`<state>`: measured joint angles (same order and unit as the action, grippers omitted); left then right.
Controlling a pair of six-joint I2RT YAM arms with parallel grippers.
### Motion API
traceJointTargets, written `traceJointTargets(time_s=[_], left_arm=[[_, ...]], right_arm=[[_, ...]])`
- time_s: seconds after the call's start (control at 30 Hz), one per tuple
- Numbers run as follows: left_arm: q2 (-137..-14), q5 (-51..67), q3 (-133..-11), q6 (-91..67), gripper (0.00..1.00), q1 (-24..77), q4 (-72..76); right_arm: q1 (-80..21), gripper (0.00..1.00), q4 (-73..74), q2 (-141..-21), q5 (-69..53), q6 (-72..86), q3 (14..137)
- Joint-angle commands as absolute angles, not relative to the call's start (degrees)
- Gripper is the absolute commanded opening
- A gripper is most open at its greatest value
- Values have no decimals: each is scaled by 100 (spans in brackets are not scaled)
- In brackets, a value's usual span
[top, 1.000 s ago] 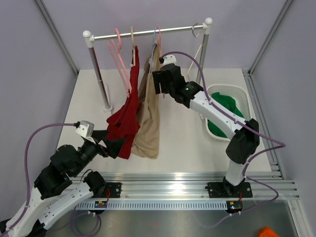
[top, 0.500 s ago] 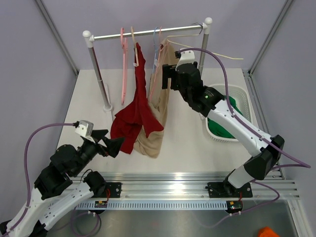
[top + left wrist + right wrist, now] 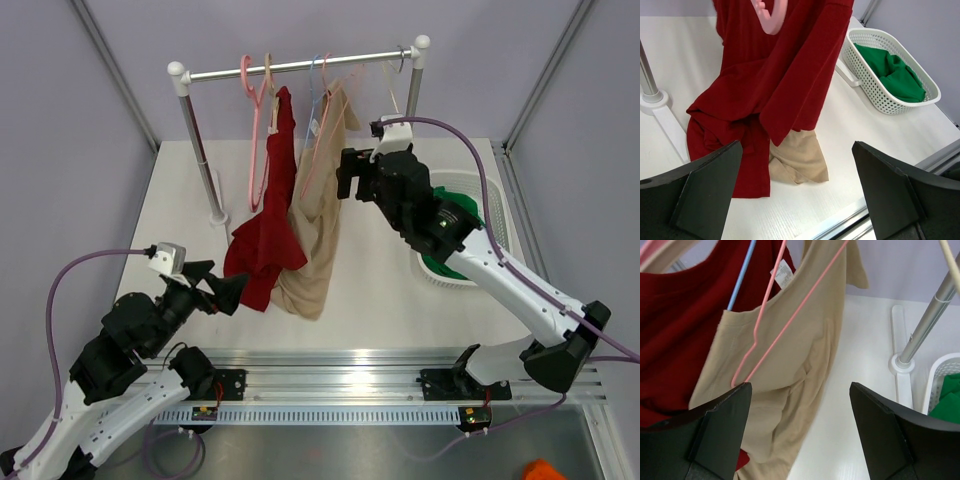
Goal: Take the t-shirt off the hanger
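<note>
A red t-shirt [image 3: 272, 190] and a beige t-shirt [image 3: 318, 240] hang side by side from the rail [image 3: 300, 66], their lower ends lying on the table. The beige one hangs on a blue hanger; a thin pink hanger [image 3: 790, 320] is beside it. My right gripper [image 3: 346, 176] is open and empty, just right of the beige shirt [image 3: 805, 340], not touching it. My left gripper [image 3: 222, 285] is open and empty, well above the table, facing the red shirt's hem [image 3: 775, 85] and the beige hem [image 3: 800, 160].
A white basket [image 3: 495, 215] holding green cloth [image 3: 455, 210] stands at the right, also in the left wrist view [image 3: 875, 92]. The rack's posts and feet stand at the left [image 3: 652, 97] and the right [image 3: 930, 320]. An empty pink hanger [image 3: 258, 150] hangs left of the red shirt.
My right arm has drawn back to the right, away from the beige shirt, and its elbow has swung out right. The shirts and hangers have swung on the rail. My left arm has barely moved.
</note>
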<state>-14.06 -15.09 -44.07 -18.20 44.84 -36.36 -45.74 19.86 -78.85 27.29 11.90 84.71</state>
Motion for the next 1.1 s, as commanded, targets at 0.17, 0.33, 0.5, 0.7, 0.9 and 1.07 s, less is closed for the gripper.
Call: traceJointTargets(time_s=[0.17,0.33,0.5,0.7,0.9,1.07], left_arm=[[-1468,-1723,-4421,-1810,99,4272,-3384],[-1468,-1670,-4403,-1802,99,4201,-3375],[-1459,-1626,-4412,-1775,99,4149,-3375],[-1441,-1521,-4395,-1775,99,4069,-3375],[-1433,-1415,-4403,-1775,99,3982,-3366],[-1363,-1389,-4386,-1767,99,3955,-3366]], right_arm=[[-4658,76,1600,-7374,2488,1397,8297],[-4860,68,1529,-7383,2522,1336,8446],[-4957,48,1486,-7470,2505,1283,8648],[-5062,25,1477,-8014,2408,1230,9105],[-5221,22,1354,-8788,2715,1037,9790],[-5256,24,1345,-9298,2997,967,10362]])
